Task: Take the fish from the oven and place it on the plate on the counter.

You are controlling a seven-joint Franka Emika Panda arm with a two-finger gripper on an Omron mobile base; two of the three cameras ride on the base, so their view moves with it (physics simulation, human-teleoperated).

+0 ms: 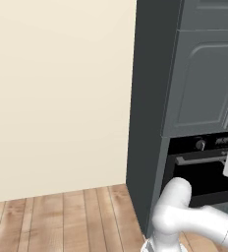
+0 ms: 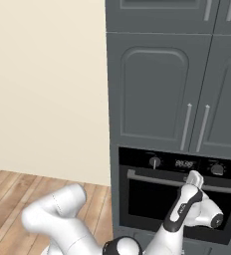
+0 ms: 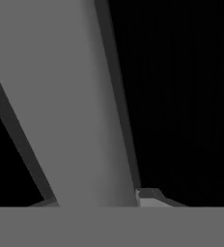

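Both base views are evenly and softly lit, with no clear light source and no hard shadows. The wall (image 1: 57, 93) reads flat cream, the floor (image 1: 62, 221) warm and sharp-grained. The cabinets (image 2: 157, 84) show only faint shading along panel edges. The oven (image 2: 152, 199) door is a near-uniform black, with no glare. The arm (image 1: 194, 216) has gentle gradients. The hand view is dim and soft: a grey handle (image 3: 70, 106) blurred against black.

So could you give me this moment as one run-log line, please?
stage: opening oven | door: shut | gripper: at door handle, grip unclear | fish: unseen
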